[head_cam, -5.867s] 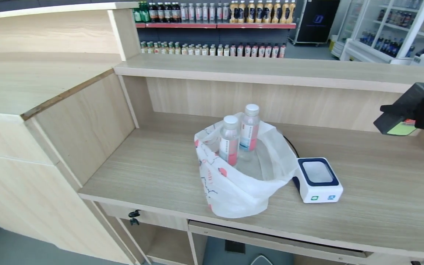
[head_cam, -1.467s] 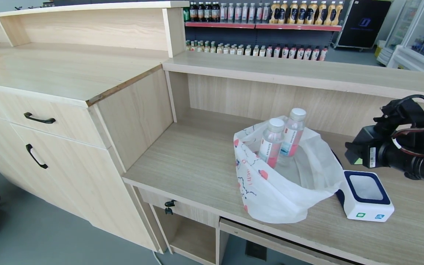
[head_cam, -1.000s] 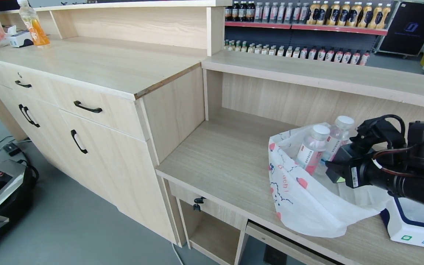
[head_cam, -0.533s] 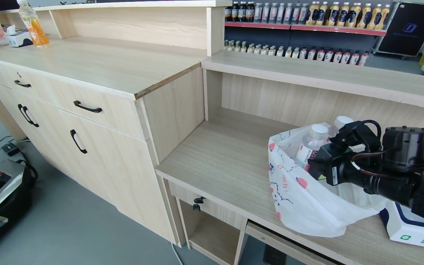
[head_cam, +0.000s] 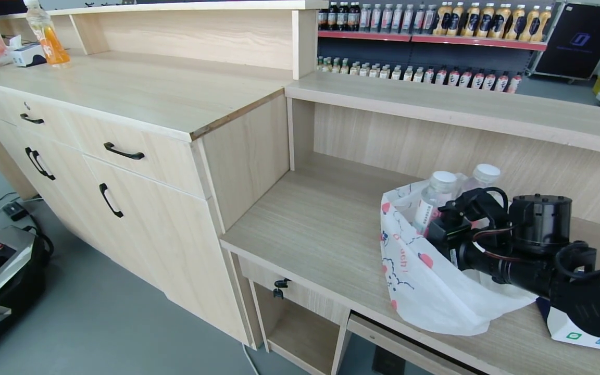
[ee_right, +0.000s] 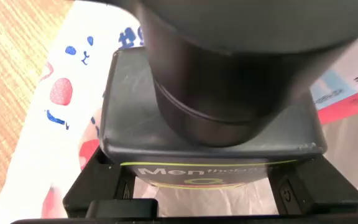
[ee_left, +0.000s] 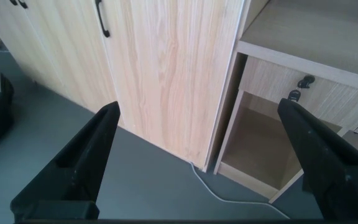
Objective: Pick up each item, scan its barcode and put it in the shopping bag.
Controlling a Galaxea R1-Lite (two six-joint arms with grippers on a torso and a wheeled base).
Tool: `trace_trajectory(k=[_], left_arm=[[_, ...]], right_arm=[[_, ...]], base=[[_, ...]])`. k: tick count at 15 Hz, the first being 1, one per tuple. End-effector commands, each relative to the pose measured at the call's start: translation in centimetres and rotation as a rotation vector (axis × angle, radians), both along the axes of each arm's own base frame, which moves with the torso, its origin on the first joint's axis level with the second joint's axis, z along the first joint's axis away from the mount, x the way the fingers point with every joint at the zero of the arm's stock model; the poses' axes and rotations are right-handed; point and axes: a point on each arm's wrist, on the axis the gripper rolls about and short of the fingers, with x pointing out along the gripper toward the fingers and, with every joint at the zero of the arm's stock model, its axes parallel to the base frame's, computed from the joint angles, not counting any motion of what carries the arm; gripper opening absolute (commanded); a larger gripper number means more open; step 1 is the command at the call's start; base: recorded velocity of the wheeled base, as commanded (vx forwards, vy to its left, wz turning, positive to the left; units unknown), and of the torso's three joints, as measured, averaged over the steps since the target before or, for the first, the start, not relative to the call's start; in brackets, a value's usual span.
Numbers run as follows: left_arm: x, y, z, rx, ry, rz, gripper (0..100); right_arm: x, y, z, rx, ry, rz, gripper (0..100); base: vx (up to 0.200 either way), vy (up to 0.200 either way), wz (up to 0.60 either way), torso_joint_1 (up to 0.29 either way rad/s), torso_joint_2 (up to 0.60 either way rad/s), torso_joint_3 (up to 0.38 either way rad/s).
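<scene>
Box (ee_right: 135, 124), dark grey with a yellow-green stripe on its face, is clamped in the right gripper (ee_right: 210, 190), a black finger pressed against each side of it. It hangs just over the open mouth of the shopping bag (head_cam: 425, 281), not resting on anything that I can make out. The bag is white plastic with red and blue prints and stands slumped on the low wooden desk (head_cam: 310, 224). Two clear bottles with white caps stand upright inside it, the nearer bottle (head_cam: 434, 198) just beside the gripper and the farther bottle (head_cam: 479, 177) behind it, close to the desk's back wall. Touching the bag on the robot's right is the white scanner (head_cam: 576, 333), mostly hidden behind the right arm.

The left gripper (ee_left: 197, 165) hangs low beside the desk, above the grey floor (ee_left: 142, 180), its jaws spread wide with nothing between them. Beyond it are a pale wood cabinet (ee_left: 166, 74) and the open cubby (ee_left: 260, 143) under the desk, and a thin cable (ee_left: 229, 190) trails across the floor.

To the left of the desk runs a higher counter (head_cam: 138, 88) with black-handled drawers. At its far end stands an orange drink bottle (head_cam: 45, 34). Behind the desk's raised ledge, store shelves (head_cam: 425, 34) carry rows of bottled drinks.
</scene>
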Motion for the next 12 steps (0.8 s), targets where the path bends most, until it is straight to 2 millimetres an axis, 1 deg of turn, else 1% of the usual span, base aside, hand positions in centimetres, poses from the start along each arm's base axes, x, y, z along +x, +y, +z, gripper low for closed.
trace_trajectory(k=[1, 4, 12], left_arm=[[0.0, 0.0, 0.0, 0.000, -0.001, 0.001, 100], [0.0, 0.0, 0.0, 0.000, -0.001, 0.001, 100], [0.0, 0.0, 0.0, 0.000, -0.001, 0.001, 100]], right_arm=[[-0.2, 0.1, -0.2, -0.003, 0.010, 0.006, 0], [-0.3, 0.0, -0.3, -0.006, 0.017, 0.005, 0], [-0.2, -0.3, -1.8, -0.022, 0.091, -0.009, 0]], base=[[0.000, 0.000, 0.00, 0.000, 0.00, 0.000], [0.000, 0.000, 0.00, 0.000, 0.00, 0.000], [0.000, 0.000, 0.00, 0.000, 0.00, 0.000]])
